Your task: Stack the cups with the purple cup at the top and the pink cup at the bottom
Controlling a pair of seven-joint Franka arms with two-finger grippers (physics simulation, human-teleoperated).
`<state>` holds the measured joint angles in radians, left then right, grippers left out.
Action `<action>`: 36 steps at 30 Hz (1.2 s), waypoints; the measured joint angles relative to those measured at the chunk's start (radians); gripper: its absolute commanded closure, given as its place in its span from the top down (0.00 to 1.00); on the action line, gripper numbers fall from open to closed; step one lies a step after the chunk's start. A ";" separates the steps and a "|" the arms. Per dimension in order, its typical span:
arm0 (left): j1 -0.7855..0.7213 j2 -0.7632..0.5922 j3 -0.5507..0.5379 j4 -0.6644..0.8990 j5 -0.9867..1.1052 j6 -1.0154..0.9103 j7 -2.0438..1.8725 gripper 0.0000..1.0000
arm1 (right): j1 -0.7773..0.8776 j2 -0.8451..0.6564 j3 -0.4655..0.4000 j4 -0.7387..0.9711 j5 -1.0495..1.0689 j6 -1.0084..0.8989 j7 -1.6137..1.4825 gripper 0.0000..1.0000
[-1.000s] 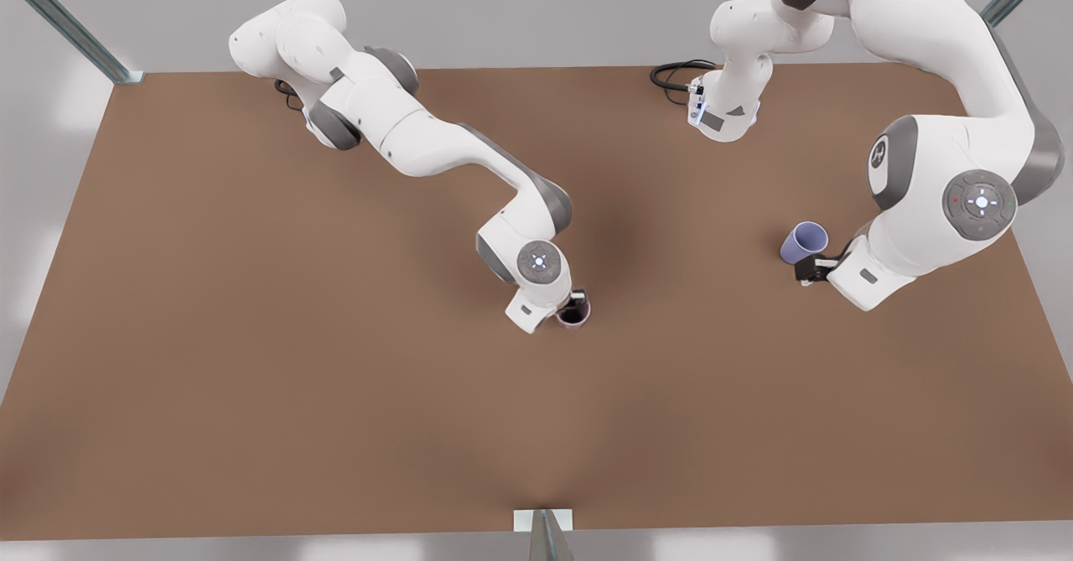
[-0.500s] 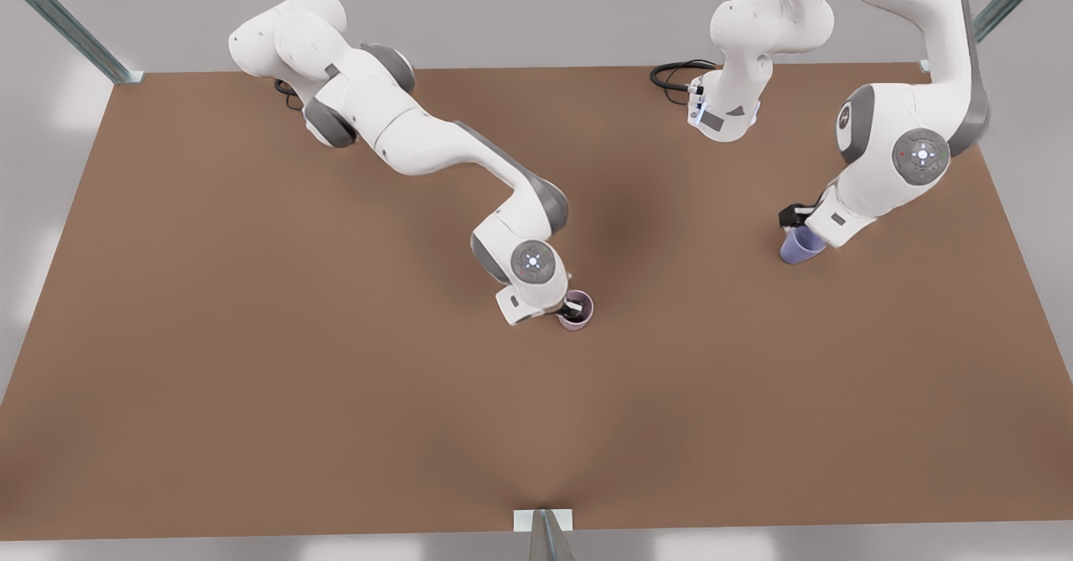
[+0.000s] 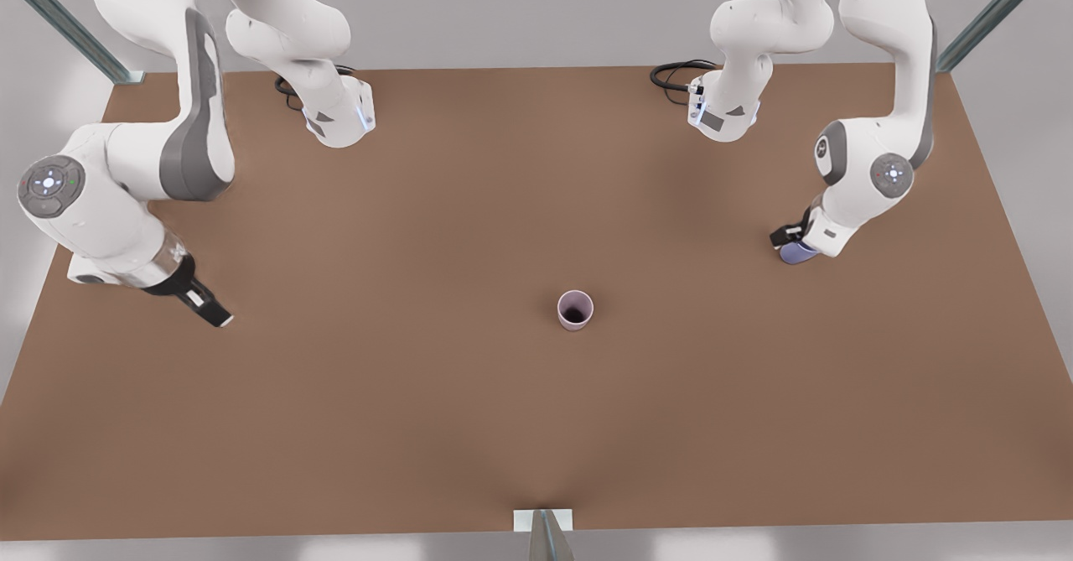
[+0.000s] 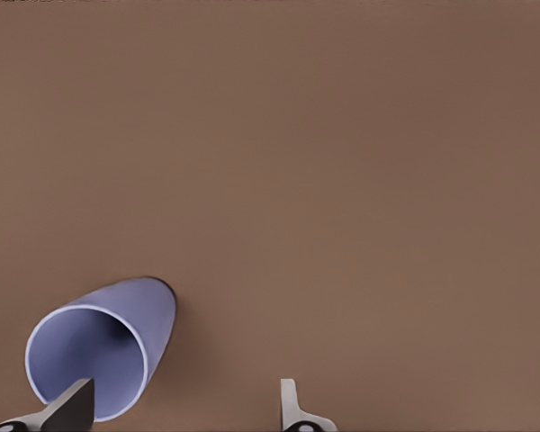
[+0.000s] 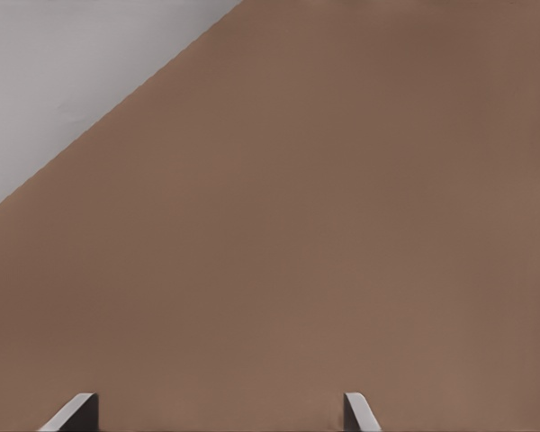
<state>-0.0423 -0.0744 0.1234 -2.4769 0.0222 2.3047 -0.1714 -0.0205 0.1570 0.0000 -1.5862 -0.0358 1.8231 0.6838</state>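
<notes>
Near the middle of the brown desk (image 3: 419, 427) the pink cup (image 3: 575, 309) stands upright by itself, mouth up, its dark inside visible from above. Well apart, toward the front view's right, the purple cup (image 3: 795, 251) is mostly hidden under the left gripper (image 3: 788, 238), so little but a lavender sliver shows there. From the left wrist view the purple cup (image 4: 103, 348) appears tipped, its long axis slanting and its open mouth turned toward the camera, wholly inside the picture. The left gripper's fingers (image 4: 63, 409) are spread wide; one sits over the cup's rim, though whether it touches cannot be told. Far off at the front view's left, the right gripper (image 3: 205, 309) hovers over bare desk, its fingers (image 5: 72, 412) wide apart and holding nothing.
</notes>
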 measured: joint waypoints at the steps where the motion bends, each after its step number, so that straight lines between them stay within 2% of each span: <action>1: -0.001 0.006 0.001 -0.008 0.000 0.019 -0.003 1.00 | -0.009 -0.003 -0.009 0.018 -0.002 -0.029 -0.044 1.00; 8: 0.001 0.049 0.034 -0.015 0.003 0.098 -0.021 1.00 | -0.017 0.034 -0.017 0.174 0.008 -0.174 -0.288 1.00; 24: 0.077 0.098 0.055 -0.036 0.005 0.124 -0.044 1.00 | -0.027 0.030 -0.019 0.242 0.010 -0.279 -0.589 1.00; 36: 0.015 0.127 0.054 -0.036 0.006 0.115 -0.058 1.00 | -0.054 0.030 -0.018 0.259 0.012 -0.293 -0.691 1.00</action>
<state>-0.0271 0.0521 0.1773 -2.5130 0.0280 2.4200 -0.2291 -0.0747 0.1871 -0.0184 -1.3275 -0.0238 1.5304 -0.0072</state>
